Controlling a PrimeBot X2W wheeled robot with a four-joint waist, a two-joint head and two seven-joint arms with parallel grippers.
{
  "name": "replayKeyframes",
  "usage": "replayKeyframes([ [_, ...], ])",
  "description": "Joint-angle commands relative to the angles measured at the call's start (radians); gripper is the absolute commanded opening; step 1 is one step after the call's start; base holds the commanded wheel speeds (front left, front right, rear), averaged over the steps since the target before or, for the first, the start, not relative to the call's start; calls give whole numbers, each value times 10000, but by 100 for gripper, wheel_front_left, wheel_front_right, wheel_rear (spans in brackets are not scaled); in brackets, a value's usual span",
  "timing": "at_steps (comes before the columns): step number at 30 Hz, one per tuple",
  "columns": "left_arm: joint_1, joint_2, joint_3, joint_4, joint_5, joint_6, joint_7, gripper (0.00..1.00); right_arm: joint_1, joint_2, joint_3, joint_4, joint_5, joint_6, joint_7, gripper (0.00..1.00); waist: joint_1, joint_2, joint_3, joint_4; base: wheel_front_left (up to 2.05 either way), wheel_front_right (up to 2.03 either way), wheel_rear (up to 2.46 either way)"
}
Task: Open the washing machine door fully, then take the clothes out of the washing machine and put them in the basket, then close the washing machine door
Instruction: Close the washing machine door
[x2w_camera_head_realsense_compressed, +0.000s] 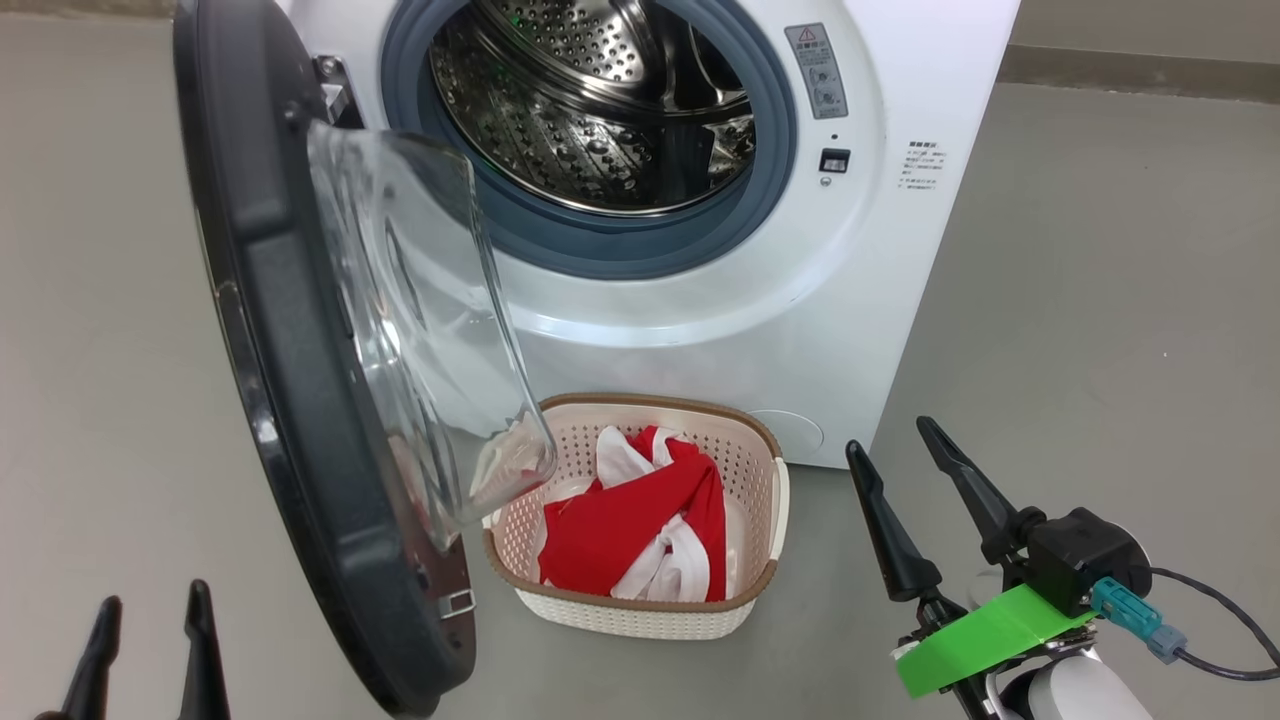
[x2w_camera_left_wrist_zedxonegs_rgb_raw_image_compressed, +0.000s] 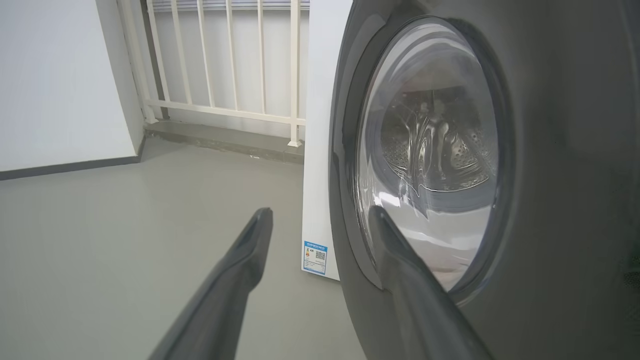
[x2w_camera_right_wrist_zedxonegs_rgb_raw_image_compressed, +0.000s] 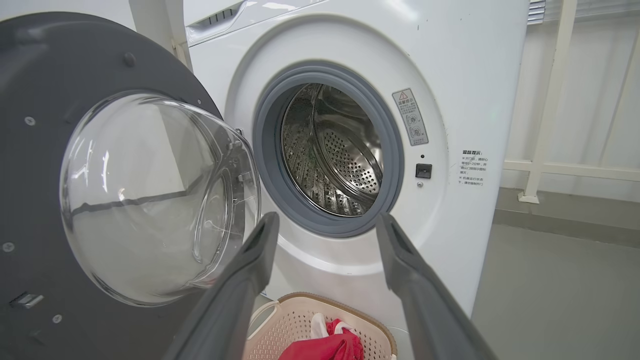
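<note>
Step in hand: closing, by judgement; the drum (x2w_camera_head_realsense_compressed: 600, 110) looked empty, and the clothes (x2w_camera_head_realsense_compressed: 620, 530) lay in the basket (x2w_camera_head_realsense_compressed: 640, 622), set on the floor (x2w_camera_head_realsense_compressed: 1100, 300) against the front of the washing machine (x2w_camera_head_realsense_compressed: 800, 300), under its opening.
Door: the washing machine door (x2w_camera_head_realsense_compressed: 300, 420) stood swung out at the washing machine's left, glass bowl above the basket's left corner.
Left pincer (x2w_camera_head_realsense_compressed: 153, 598): parted, empty, outside the door; contact unclear.
Right pincer (x2w_camera_head_realsense_compressed: 890, 437): parted, empty, off the washing machine's right front.
Method: you were best advised to press the left pincer flat on the door's black outer face, far from the hinge, following its arc until the latch caught.
Room: smooth grey floor; white wall (x2w_camera_left_wrist_zedxonegs_rgb_raw_image_compressed: 50, 75) and railing (x2w_camera_left_wrist_zedxonegs_rgb_raw_image_compressed: 225, 60) beside the washing machine.
</note>
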Motion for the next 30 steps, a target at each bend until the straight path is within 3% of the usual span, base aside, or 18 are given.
replayKeyframes([
  [1,-371,18,515,-314,306,93,-119,100,-129,35,228,-283,8,67,-65,100,0,0,-21,-16,0,0,0],
  [11,-256,-493,1087,-267,1136,-57,-121,100,-76,35,220,-330,62,67,-65,100,0,0,-131,-53,0,0,0],
  [30,-290,-608,1237,-112,1521,-220,-122,99,-97,36,268,-301,215,67,-65,100,0,0,-177,-156,0,0,0],
])
